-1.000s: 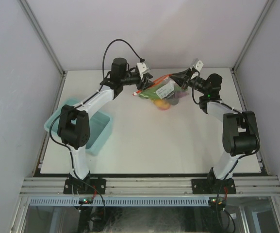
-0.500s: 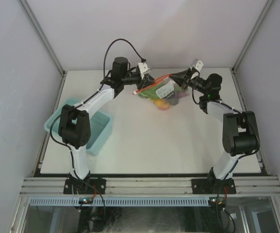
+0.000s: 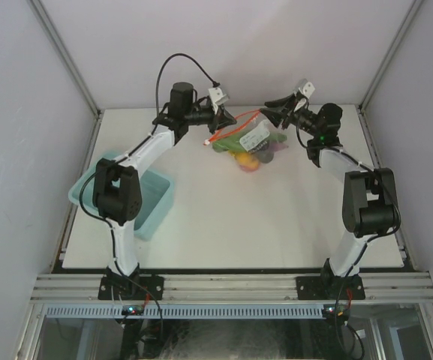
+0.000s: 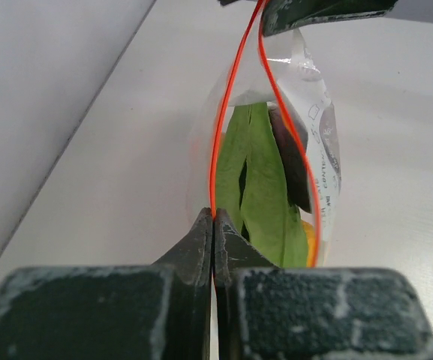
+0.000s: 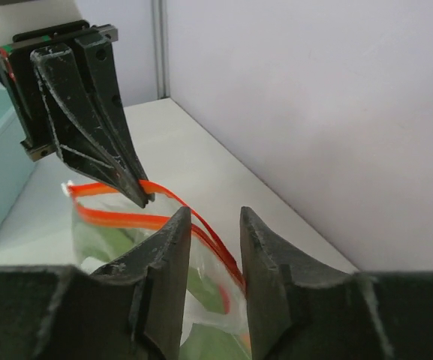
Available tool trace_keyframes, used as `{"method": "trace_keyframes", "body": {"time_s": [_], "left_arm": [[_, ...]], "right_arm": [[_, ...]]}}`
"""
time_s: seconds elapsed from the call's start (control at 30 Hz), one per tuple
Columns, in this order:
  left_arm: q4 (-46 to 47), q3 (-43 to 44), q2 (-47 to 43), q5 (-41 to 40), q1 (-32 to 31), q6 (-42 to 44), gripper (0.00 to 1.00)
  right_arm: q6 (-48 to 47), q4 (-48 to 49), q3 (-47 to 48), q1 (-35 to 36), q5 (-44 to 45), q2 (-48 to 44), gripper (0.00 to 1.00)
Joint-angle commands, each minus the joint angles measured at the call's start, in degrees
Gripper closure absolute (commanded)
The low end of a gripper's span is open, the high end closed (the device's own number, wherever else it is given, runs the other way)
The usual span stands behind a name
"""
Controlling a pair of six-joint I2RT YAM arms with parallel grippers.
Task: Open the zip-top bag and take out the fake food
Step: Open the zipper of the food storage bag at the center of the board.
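Observation:
The clear zip-top bag (image 3: 252, 137) hangs between both arms over the back of the table, its mouth parted. My left gripper (image 3: 226, 117) is shut on one side of the red-orange zip strip (image 4: 224, 112), pinching it at the tips (image 4: 214, 219). My right gripper (image 5: 214, 214) is open, with the other end of the strip (image 5: 216, 240) running loose between its fingers. Inside the bag I see fake food: green pieces (image 4: 257, 180), a dark purple piece (image 4: 291, 161) and yellow-orange fruit (image 3: 247, 160) at the bottom.
A light blue bin (image 3: 154, 204) stands at the table's left edge beside the left arm. The back wall (image 5: 314, 112) is close behind both grippers. White table surface (image 3: 239, 217) stretches in front of the bag.
My left gripper has closed onto the zip strip. My right gripper has opened and let go of its end. Both wrists have stayed at about the same height and the bag's mouth has spread.

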Motion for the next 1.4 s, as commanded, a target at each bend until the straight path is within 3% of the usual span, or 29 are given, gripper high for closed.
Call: {"method": "trace_keyframes", "body": {"time_s": [0.0,0.3,0.4,0.8,1.13,1.23,1.37], "left_arm": [[3.73,4.3,0.77,1.79,1.42,-7.76,1.0],[12.81,5.95,3.86,-1.22,5.28,-25.0,1.0],[14.44,6.66,5.17,-3.43,6.17,-29.44,1.0],[21.09,6.73,7.89,-6.09,8.12,-39.09,1.0],[26.14,4.67,7.03,-5.15,7.88,-41.81,1.0],[26.91,4.24,6.67,-3.74,7.33,-41.0,1.0],[26.95,4.11,6.59,-2.06,6.28,-38.87,1.0]], "right_arm": [[1.36,-7.0,5.49,0.18,4.32,0.62,0.62],[2.73,-13.7,7.0,-0.07,8.54,-1.02,0.26],[2.73,-14.92,6.99,0.02,9.6,-1.87,0.19],[5.03,-14.77,6.89,-0.07,9.42,-2.89,0.17],[18.28,-16.28,13.89,0.19,3.71,2.1,0.19],[21.41,-19.54,15.68,-0.08,8.39,3.04,0.19],[18.58,-35.02,21.18,0.6,19.2,2.98,0.17]]}}
